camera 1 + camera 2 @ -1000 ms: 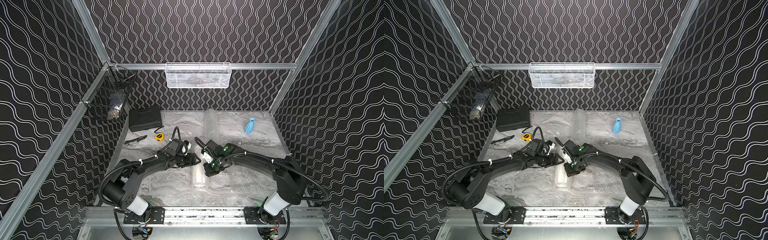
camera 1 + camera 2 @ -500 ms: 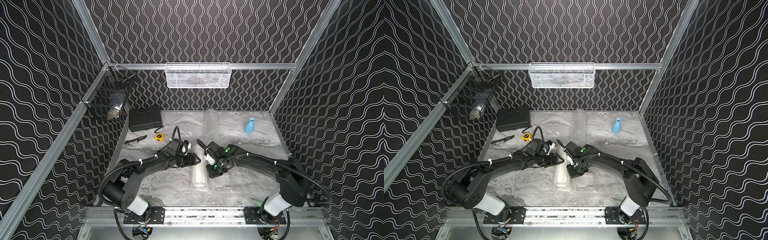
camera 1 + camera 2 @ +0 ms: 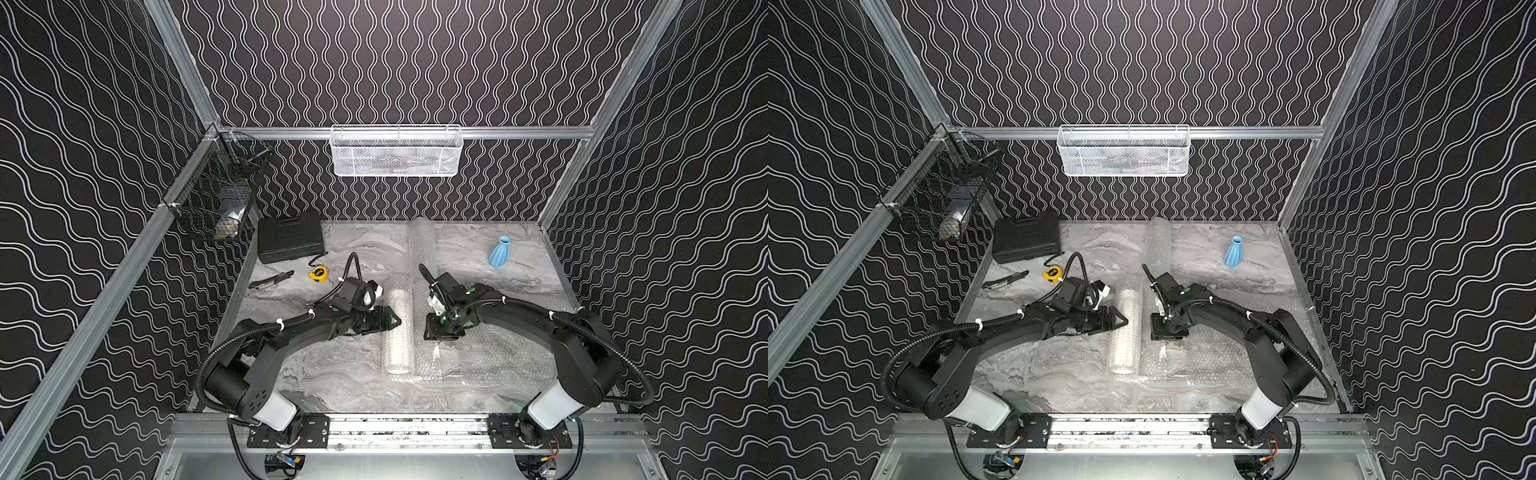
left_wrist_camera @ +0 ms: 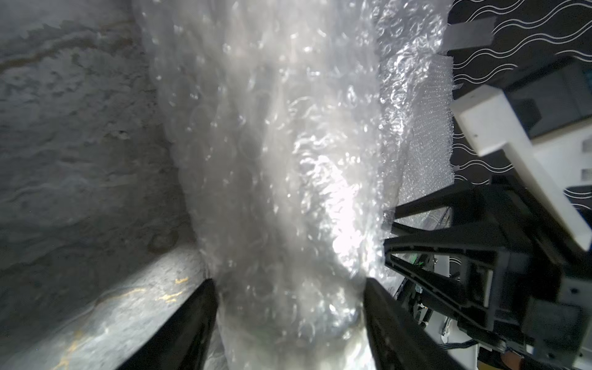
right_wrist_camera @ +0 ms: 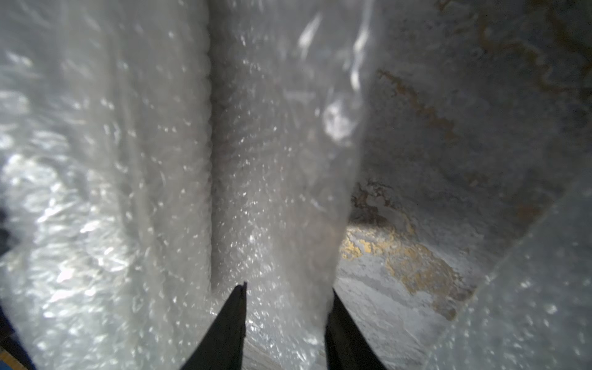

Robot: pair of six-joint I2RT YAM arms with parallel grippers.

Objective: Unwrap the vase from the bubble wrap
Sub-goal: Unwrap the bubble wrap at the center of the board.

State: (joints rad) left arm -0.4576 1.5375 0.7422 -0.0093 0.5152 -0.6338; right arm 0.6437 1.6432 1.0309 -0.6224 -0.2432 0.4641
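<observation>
- My left gripper (image 4: pixel 288 282) is only part shut on the wrapped bundle (image 4: pixel 282 144), one finger on each side, both pressing into the bubble wrap (image 4: pixel 323 208).
- My right gripper (image 5: pixel 286 290) has its jaws parted and grips nothing that I can see. A loose flap (image 5: pixel 282 144) of the wrap lies just ahead of the tips, standing off the bundle's side.
- In both top views the bundle lies on the table (image 3: pixel 332 374) between my two grippers, a pale, rounded roll with its length running toward the front rail.
- Done, as I judge it: the unwrapping is only begun. A flat sheet (image 3: pixel 498 357) is spread on the table on my right side and reaches the bundle, though I cannot tell whether it is the same piece.
- Left to do: the rest of the turns. The vase inside shows only as a whitish shape through the plastic — no bare part of it is out.
- Farther off, a blue vase (image 3: pixel 498 251) stands upright and uncovered near the back right corner, well apart from the bundle, and a spare roll (image 3: pixel 422 245) lies at the back middle.
</observation>
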